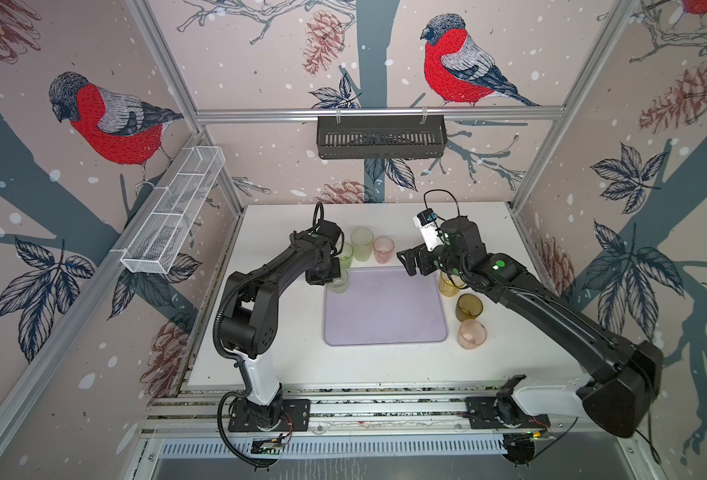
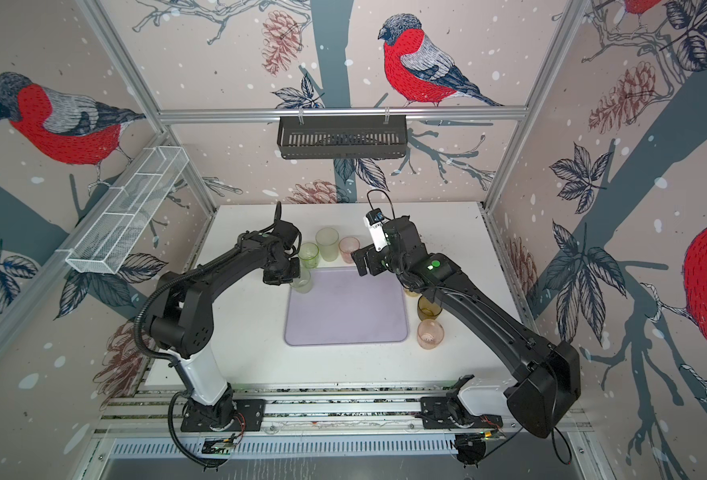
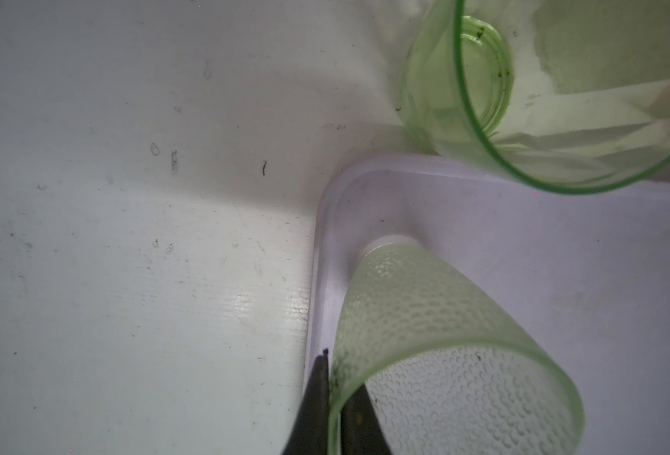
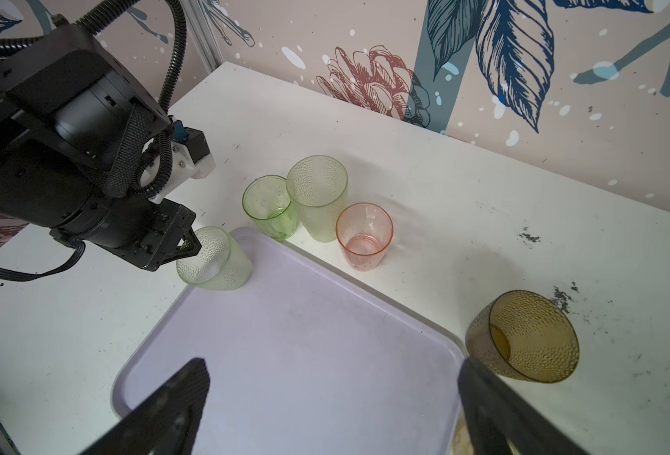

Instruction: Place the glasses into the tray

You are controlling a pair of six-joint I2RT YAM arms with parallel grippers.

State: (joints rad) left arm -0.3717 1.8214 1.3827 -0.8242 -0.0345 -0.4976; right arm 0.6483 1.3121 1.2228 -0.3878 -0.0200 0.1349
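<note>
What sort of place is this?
Probably a lab test cell, not a home: aluminium frame, bird-print wall panels, left arm and right arm bolted to a front rail by a white table.

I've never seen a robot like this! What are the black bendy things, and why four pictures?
Those are two robot arms: the left arm and the right arm. Each ends in a gripper, a pincer that opens and shuts. Two pictures come from a two-eyed camera overhead, so they look nearly alike; two come from little cameras on the wrists. On the white table lies a lavender tray. The left gripper pinches the rim of a dimpled pale green glass, tilted, its base at the tray's corner. The right gripper is open and empty, by the tray's far right corner. By the tray's far edge stand a smooth green glass, a taller frosted green glass and a pink glass. On its right side stand a yellow-amber glass, a dark amber glass and a second pink glass.
</note>
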